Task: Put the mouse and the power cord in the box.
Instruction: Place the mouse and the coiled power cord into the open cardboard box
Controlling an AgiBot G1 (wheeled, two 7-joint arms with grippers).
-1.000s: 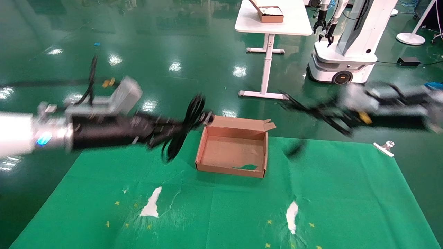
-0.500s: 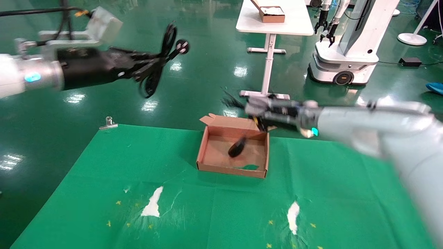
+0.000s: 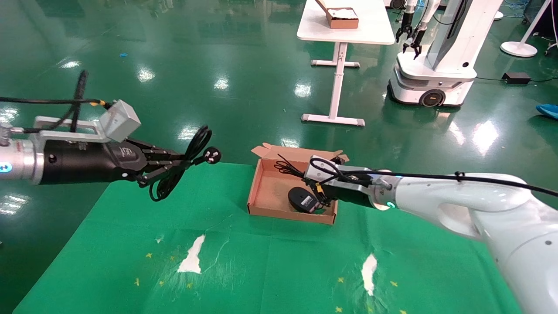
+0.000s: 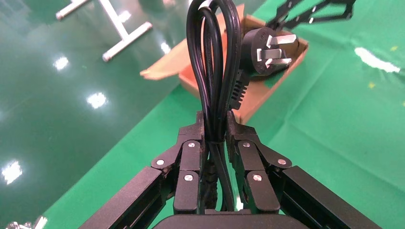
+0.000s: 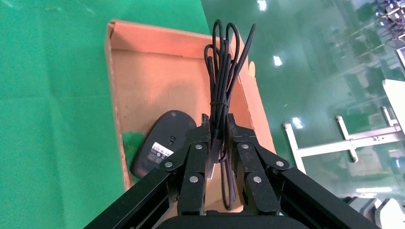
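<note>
The brown box stands on the green cloth. The black mouse lies belly up on the box floor, label showing, also in the right wrist view. My right gripper reaches over the box's right side, shut on the mouse's thin bundled cable, whose loops stick out past the fingertips. My left gripper hovers left of the box, above the cloth's far edge. It is shut on the thick black power cord, and the plug hangs forward toward the box.
The green cloth has white torn patches near the front. Beyond it are a shiny green floor, a white table with a smaller brown box, and another white robot at the back right.
My right gripper has come down into the box and the mouse, dangling before, now rests on the floor. My left arm with the cord has shifted a little at about the same height.
</note>
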